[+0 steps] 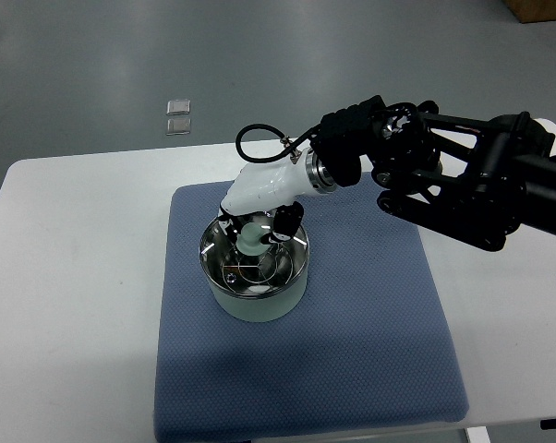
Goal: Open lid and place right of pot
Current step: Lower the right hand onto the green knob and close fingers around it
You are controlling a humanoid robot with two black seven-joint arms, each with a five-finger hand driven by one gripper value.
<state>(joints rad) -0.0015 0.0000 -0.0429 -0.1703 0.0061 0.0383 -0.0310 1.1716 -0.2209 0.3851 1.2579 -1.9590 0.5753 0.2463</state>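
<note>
Pale green is the colour of the pot (256,300), which stands upright on the left half of a blue-grey mat (352,323). We see the glass lid (254,260) with a metal rim lying flat on the pot's mouth, so the pot is closed; through the glass we cannot tell if something is inside. The lid's light green knob (247,239) points straight up, toward the camera.

Our right hand (258,210), white with dark fingers (285,221), comes in from the picture's right on a black arm (453,185) and reaches down over the lid. Its fingers are curled around the knob, one on each side, and seem to pinch it. The lid is on the pot, at the middle-left of the picture.

The mat lies on a white tabletop (66,277) with rounded corners. Beyond the tabletop is a grey floor (121,65), where two small clear square things (177,115) lie one behind the other. We see a brown box corner (541,9) at the top right edge.
</note>
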